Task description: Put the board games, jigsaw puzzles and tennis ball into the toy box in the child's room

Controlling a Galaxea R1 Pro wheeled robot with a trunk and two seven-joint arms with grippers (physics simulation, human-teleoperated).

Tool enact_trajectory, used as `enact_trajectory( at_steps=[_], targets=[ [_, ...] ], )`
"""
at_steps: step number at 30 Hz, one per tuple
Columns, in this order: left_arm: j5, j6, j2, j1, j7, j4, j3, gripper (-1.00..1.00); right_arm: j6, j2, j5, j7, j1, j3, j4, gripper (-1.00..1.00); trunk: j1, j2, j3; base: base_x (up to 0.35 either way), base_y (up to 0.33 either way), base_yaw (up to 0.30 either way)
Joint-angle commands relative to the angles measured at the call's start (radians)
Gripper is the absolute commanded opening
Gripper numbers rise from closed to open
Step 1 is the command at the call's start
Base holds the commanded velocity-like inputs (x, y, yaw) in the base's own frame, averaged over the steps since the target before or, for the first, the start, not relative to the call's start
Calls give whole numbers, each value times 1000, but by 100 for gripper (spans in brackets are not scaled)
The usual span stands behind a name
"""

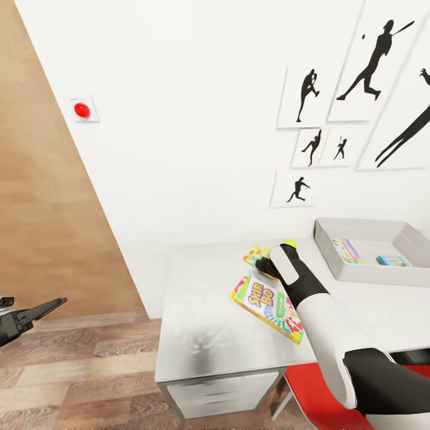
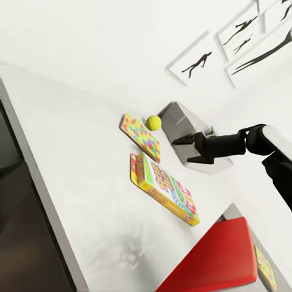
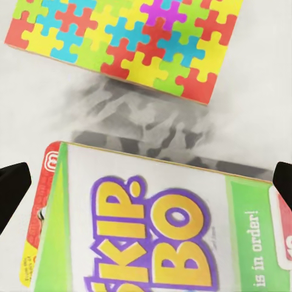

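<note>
The right claw (image 2: 182, 143), fingers spread apart and empty, hangs over the tabletop (image 1: 203, 310) above the Skip-Bo board game (image 1: 269, 307). A jigsaw puzzle (image 1: 255, 255) lies just beyond at twelve o'clock, the tennis ball (image 2: 153, 122) past it. The toy box (image 1: 358, 272) sits at two o'clock, holding two board games. The left claw (image 1: 51, 306) hangs off the tabletop at nine o'clock; I cannot tell its state.

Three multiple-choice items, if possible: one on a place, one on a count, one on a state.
1. The tennis ball lies: A on the bed; B on the table beside the jigsaw puzzle; C on the floor.
2. Things inside the toy box: A none; B two; C four.
3. The right tool is: A open over the Skip-Bo box; B shut on the ball; C holding the puzzle.
Answers: B, it rests by the puzzle; B, two printed boxes lie inside; A, fingertips stand apart.
</note>
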Motion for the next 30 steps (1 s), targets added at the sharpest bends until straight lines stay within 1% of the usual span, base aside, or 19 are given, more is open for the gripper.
enact_trajectory(
  at_steps=[1, 8, 13, 17, 18, 21, 24, 30],
  targets=[
    [-1, 11, 0, -1, -4, 0, 0, 100, 1, -1, -9, -10, -1, 3, 0, 100, 0, -1, -3, 2, 3, 0],
    [-1, 11, 0, -1, -4, 0, 0, 100, -13, -5, -8, -11, -1, 3, 2, 100, 0, -1, -15, 44, 1, 0],
    [-1, 11, 0, -1, -4, 0, 0, 100, -31, -21, -8, -13, -1, -3, 4, 100, 0, -1, -23, 58, 0, 0],
    [-1, 11, 0, -1, -4, 0, 0, 100, -35, -26, -8, -13, -1, -31, 12, 100, 0, -1, -29, 31, 11, 0],
    [-1, 11, 0, -1, -4, 0, 0, 100, -36, -27, -8, -13, -1, -46, 15, 100, 0, -1, -31, 67, 92, 0],
    [-1, 11, 0, -1, -4, 0, 0, 100, -37, -28, -8, -13, -1, -70, 18, 100, 0, -1, -36, 85, 109, 0],
    [-1, 11, 0, -1, -4, 0, 0, 100, -37, -29, -8, -13, -1, -82, 19, 100, 0, -1, -41, 67, 55, 0],
    [-1, 10, 0, -1, -4, 0, 0, 100, -37, -29, -7, -12, -1, -88, 20, 100, 0, -1, -51, 19, 15, 0]
  ],
)
